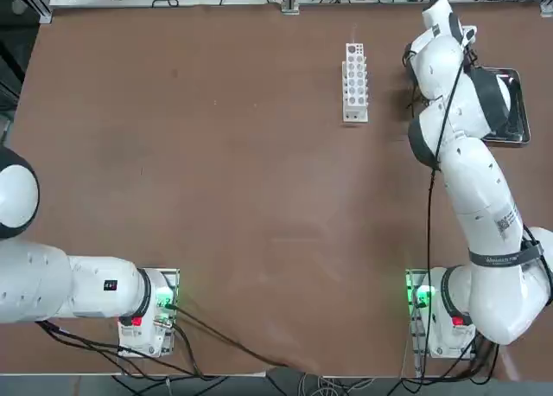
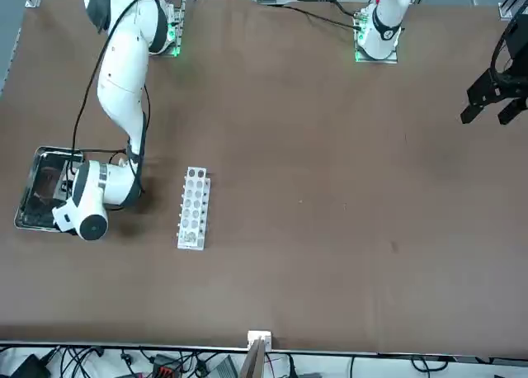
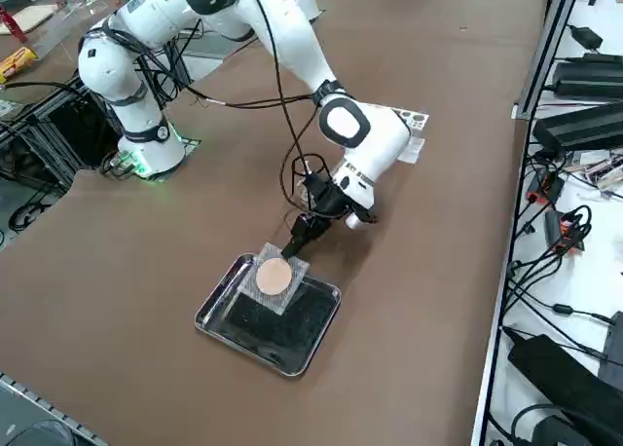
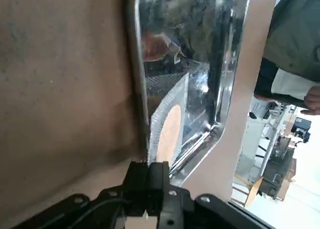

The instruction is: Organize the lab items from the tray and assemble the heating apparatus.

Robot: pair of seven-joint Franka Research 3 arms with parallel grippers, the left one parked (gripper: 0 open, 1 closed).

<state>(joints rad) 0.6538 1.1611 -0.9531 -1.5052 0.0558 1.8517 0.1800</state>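
At the tray [image 3: 222, 321] rim, right gripper [image 3: 295, 240] fingers together, apparently pinching the mesh [image 3: 274, 278] corner.

The mesh [image 3: 274, 278] lies in the tray [image 3: 216, 305], at its rim nearest the right gripper [image 3: 298, 237]. The rack [image 1: 354, 82] stands left of the tray.

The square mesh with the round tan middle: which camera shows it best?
The right side view: the mesh shows whole, lying in the tray by the right gripper. The wrist view shows it at a steep slant. In the top and front views the arm hides it.
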